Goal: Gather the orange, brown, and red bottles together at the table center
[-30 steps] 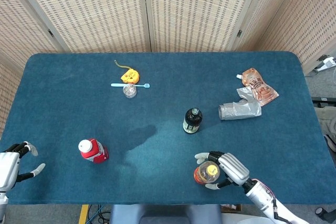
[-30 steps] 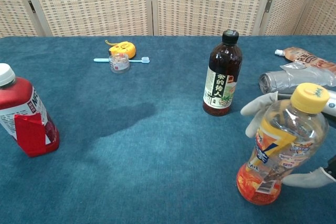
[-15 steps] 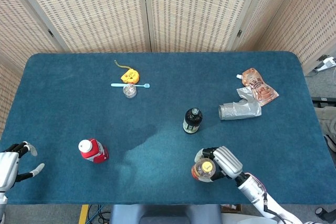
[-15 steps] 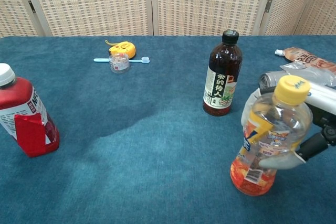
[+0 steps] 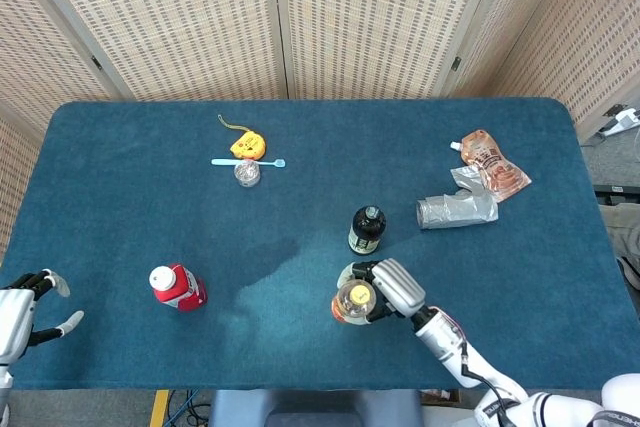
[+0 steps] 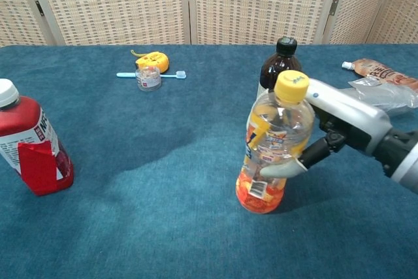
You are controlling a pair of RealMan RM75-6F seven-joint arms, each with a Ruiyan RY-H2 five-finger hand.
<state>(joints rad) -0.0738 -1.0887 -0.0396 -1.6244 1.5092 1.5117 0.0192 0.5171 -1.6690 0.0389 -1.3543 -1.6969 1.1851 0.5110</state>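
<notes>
The orange bottle (image 5: 353,303) (image 6: 271,146), clear with a yellow cap and orange liquid at its base, stands upright on the blue table just in front of the brown bottle (image 5: 366,230) (image 6: 277,63). My right hand (image 5: 385,290) (image 6: 333,129) grips the orange bottle from its right side. The red bottle (image 5: 176,287) (image 6: 29,142) with a white cap stands at the front left. My left hand (image 5: 25,309) hovers at the table's front left edge, fingers apart and holding nothing; the chest view does not show it.
A yellow tape measure (image 5: 246,144), a blue toothbrush (image 5: 248,162) and a small clear jar (image 5: 247,172) lie at the back left. A silver pouch (image 5: 456,210) and an orange pouch (image 5: 492,163) lie at the right.
My right hand closed on the orange bottle and moved it left and toward the table's middle, close in front of the brown bottle. The left hand stayed put.
</notes>
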